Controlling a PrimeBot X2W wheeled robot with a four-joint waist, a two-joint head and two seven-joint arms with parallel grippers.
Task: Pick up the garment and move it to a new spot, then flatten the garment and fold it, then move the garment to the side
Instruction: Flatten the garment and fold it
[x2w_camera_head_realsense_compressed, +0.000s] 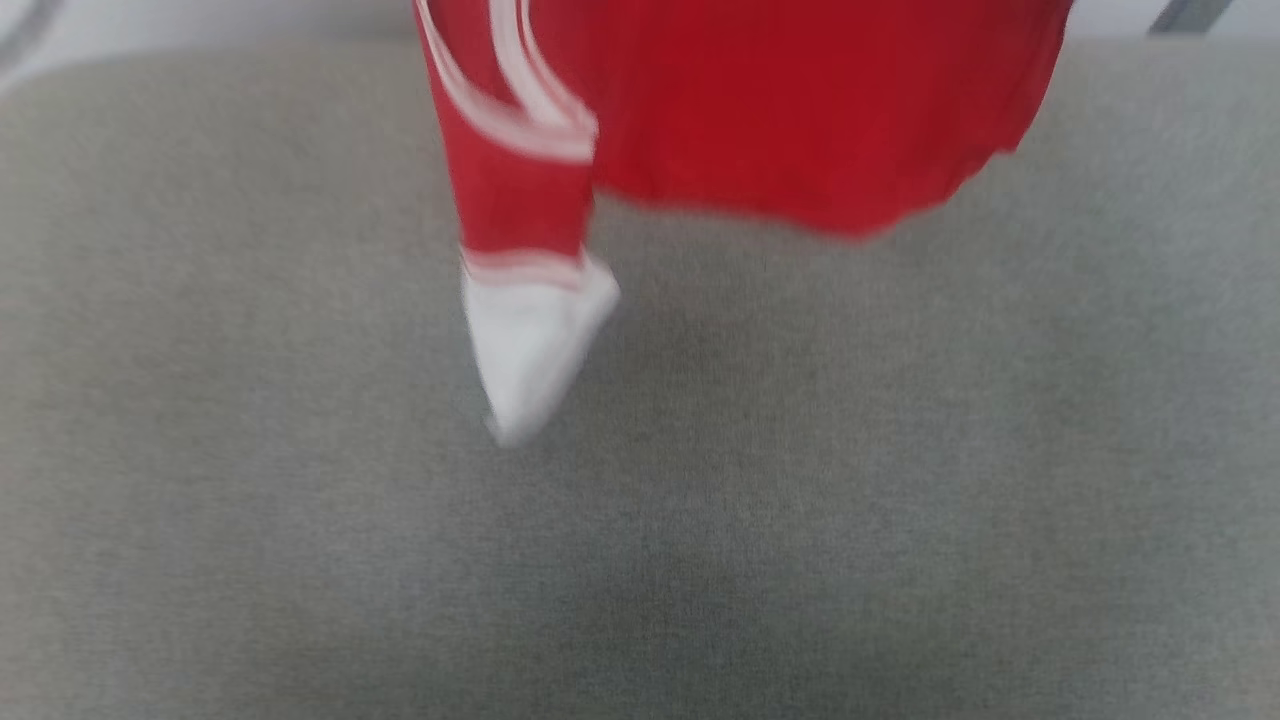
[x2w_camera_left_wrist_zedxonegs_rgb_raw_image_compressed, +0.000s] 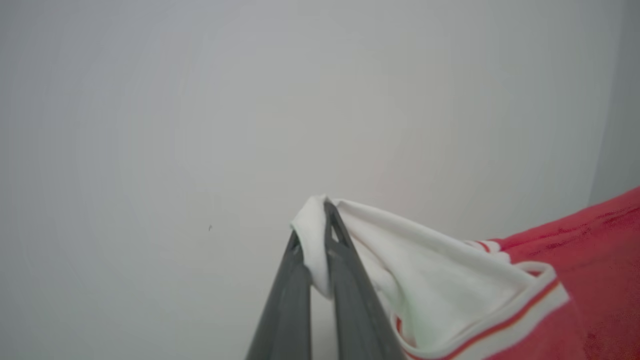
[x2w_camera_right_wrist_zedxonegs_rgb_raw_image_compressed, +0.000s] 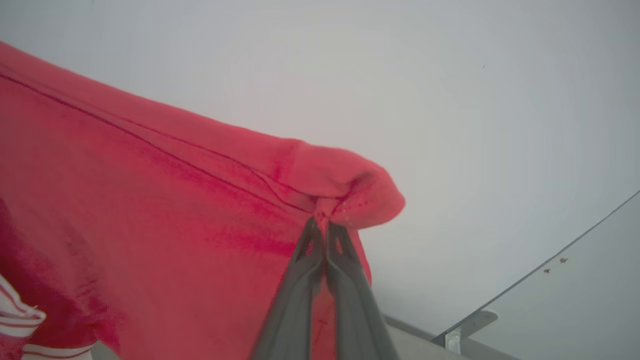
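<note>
— Two claws, both clenched on cloth. Our left claw (x2w_camera_left_wrist_zedxonegs_rgb_raw_image_compressed: 314, 222) was clamped on the edge of a white sleeve (x2w_camera_left_wrist_zedxonegs_rgb_raw_image_compressed: 430, 280). Our right claw (x2w_camera_right_wrist_zedxonegs_rgb_raw_image_compressed: 322, 226) gripped a red stitched corner (x2w_camera_right_wrist_zedxonegs_rgb_raw_image_compressed: 350, 195) of the same shirt (x2w_camera_right_wrist_zedxonegs_rgb_raw_image_compressed: 150, 200).

— Why two grips, held apart and up off the surface?

— We judged it a spreading hold. With the grips apart, the shirt hung between them as a sheet rather than a bundle, which should make laying it flat easier.

— And where did the shirt lie from each claw?

— From the left claw it ran rightward and down that view. From the right claw it spread leftward and below. In the head view it hung along the top, with a dangling sleeve (x2w_camera_head_realsense_compressed: 530, 340) lowest over the grey pad (x2w_camera_head_realsense_compressed: 640, 560). We couldn't tell whether that tip touched the pad, because the picture was blurred.

— Which step?

— Carrying it to the new spot, we reckoned, with flattening not yet begun.
</note>
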